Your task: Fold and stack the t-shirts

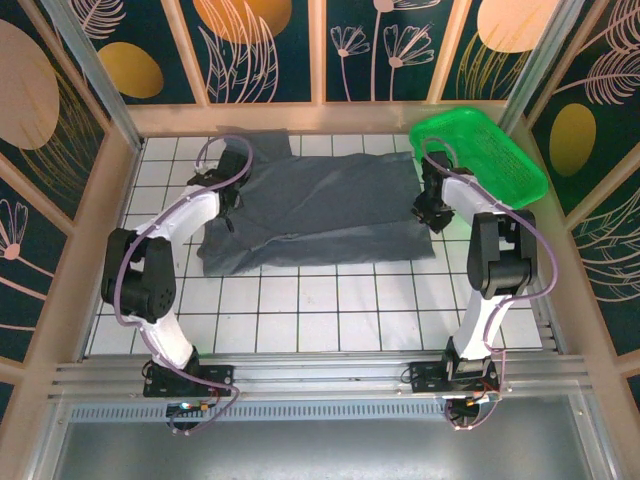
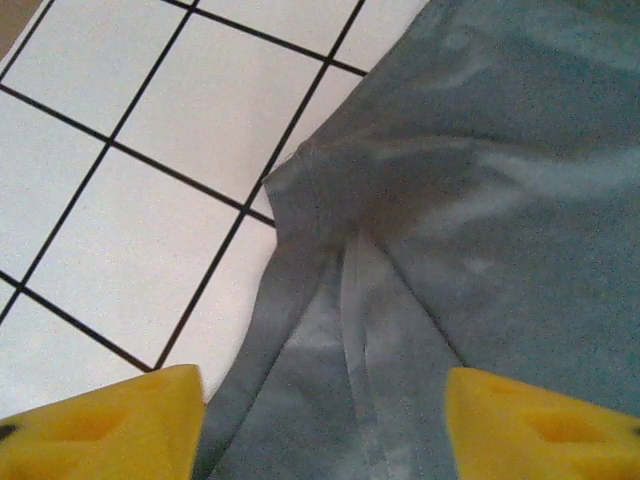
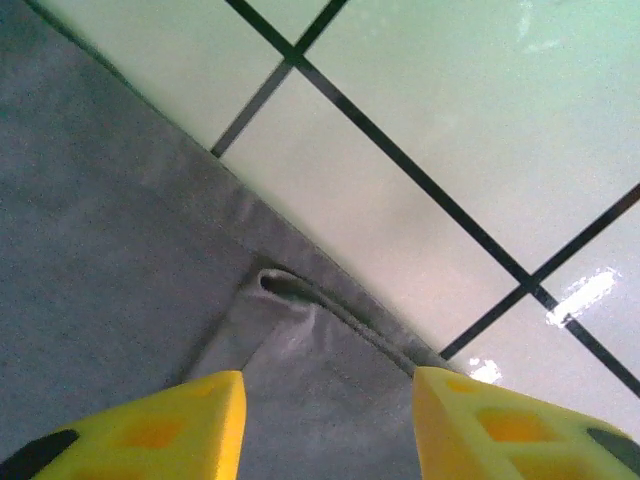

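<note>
I had the left pincer (image 2: 320,385) spread over the shirt (image 1: 320,215) at frame mid-left. The right pincer (image 3: 328,385) stood spread over its right edge.

Slate-grey t-shirt (image 1: 330,205), spread flat
</note>
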